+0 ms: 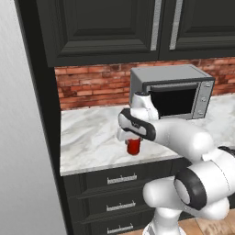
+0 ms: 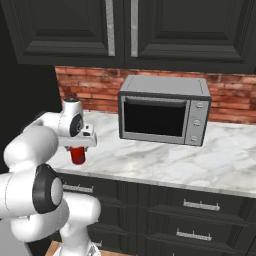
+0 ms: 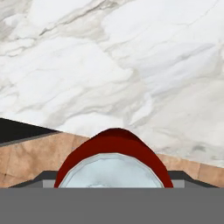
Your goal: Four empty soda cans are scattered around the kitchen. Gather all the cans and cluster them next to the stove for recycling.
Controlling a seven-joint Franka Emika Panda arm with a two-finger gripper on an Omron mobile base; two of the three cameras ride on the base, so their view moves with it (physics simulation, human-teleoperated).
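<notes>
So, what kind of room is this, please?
It looks like a home kitchen: a marble counter with dark drawers below, dark cabinets above, and a grey microwave against a brick wall.

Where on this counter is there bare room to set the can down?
Bare marble lies left of the soda can, out to the counter end, and right of the microwave. It is tightest between the gripper and microwave.
</notes>
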